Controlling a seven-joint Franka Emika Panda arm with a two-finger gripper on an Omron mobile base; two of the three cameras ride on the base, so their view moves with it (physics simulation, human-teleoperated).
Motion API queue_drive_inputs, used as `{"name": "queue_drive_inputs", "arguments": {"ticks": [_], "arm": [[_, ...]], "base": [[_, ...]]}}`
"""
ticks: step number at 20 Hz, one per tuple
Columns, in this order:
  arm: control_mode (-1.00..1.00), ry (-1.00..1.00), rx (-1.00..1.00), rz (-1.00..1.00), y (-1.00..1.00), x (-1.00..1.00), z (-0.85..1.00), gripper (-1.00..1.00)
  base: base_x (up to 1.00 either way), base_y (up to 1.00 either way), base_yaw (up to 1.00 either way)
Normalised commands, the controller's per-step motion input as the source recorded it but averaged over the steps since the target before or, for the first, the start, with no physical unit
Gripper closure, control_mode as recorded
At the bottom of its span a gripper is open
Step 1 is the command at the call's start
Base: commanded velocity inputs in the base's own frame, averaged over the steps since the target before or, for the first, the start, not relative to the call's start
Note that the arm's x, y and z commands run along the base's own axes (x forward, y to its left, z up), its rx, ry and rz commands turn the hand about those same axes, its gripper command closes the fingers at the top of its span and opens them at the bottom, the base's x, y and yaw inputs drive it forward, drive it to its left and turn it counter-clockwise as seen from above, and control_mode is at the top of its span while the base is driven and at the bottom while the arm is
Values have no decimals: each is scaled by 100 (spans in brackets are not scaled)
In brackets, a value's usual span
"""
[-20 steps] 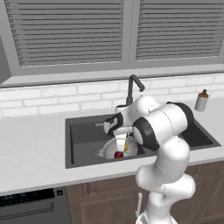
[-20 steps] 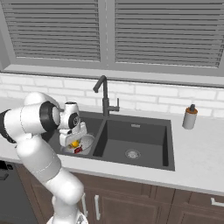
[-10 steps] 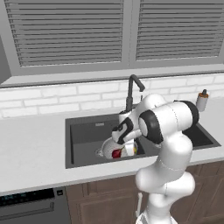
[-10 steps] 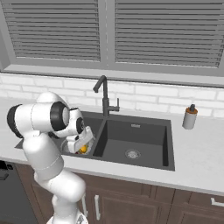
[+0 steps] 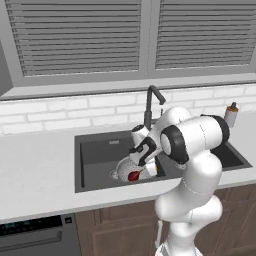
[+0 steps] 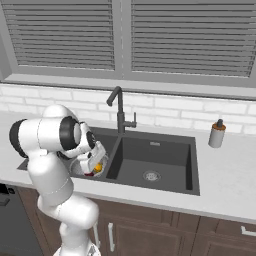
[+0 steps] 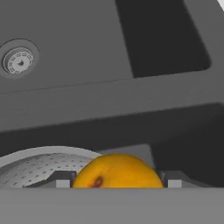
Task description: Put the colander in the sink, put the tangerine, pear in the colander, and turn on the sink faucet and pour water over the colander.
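Risk at this moment lay mostly with the tangerine (image 7: 117,171). In the hand view it sat between the two fingers (image 7: 62,180), which stood wide, one at its 9 o'clock and one at its 3 o'clock; the pictures did not settle whether they pressed it or merely flanked it. The gripper (image 5: 141,156) was low over the left basin of the sink (image 5: 95,152), right above the colander (image 5: 121,171), whose perforated wall showed at 9 o'clock of the fruit in the hand view. The pear (image 5: 133,175) was lying in the colander already, a dark red spot under the hand in the left base view.

My judgement: if the tangerine was let go near the rim rather than over the middle, it could bounce off the edge or off the pear and roll onto the basin floor, toward the drain (image 7: 18,61). A round fruit would not stay where it lands. Lifting the hand carelessly could also catch the colander's rim and tip it, spilling both fruits.

The sink faucet (image 6: 119,111) stood behind the basin divider, at 1 o'clock of the hand in the right base view. Its side lever was small, so a clumsy approach could slide off it. If the spout aimed at the wrong basin, water would miss the colander.
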Motion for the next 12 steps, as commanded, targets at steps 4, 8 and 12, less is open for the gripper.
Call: {"name": "queue_drive_inputs", "arguments": {"ticks": [4, 8, 12], "arm": [[-100, -24, -2, -13, 0, -32, 1, -100], [-100, -25, 0, -12, 0, -42, 8, -100], [-100, -22, 0, -3, 12, -40, 20, -100]], "base": [[0, 0, 0], [0, 0, 0], [0, 0, 0]]}}
